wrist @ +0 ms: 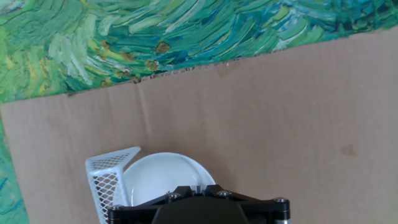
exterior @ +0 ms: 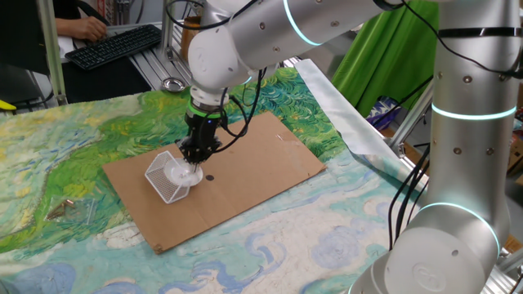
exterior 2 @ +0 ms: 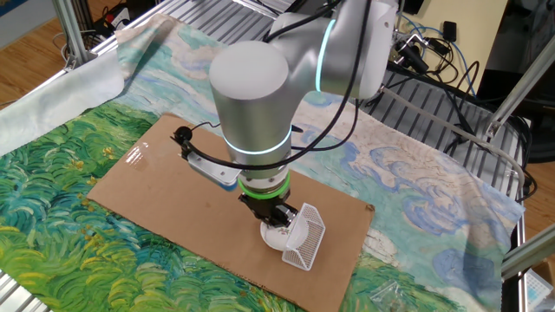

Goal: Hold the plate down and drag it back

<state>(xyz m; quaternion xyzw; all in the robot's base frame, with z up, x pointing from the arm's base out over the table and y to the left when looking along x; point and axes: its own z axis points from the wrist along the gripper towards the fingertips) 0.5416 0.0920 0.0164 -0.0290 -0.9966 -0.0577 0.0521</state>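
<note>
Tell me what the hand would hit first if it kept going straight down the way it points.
The hand, shut and pointing straight down, would meet the plate first; it already looks pressed onto it, though the contact itself is hidden. Beneath that lies the cardboard sheet.

No legible text, label, brand, number or sign appears in any view. The cardboard sheet (exterior: 216, 180) carries only a small dark spot, no print. The plate (wrist: 163, 177) shows no readable mark. The keyboard (exterior: 114, 45) is too small for its key legends to be read. The painted cloth (exterior 2: 69, 208) bears brushstroke pattern only.
</note>
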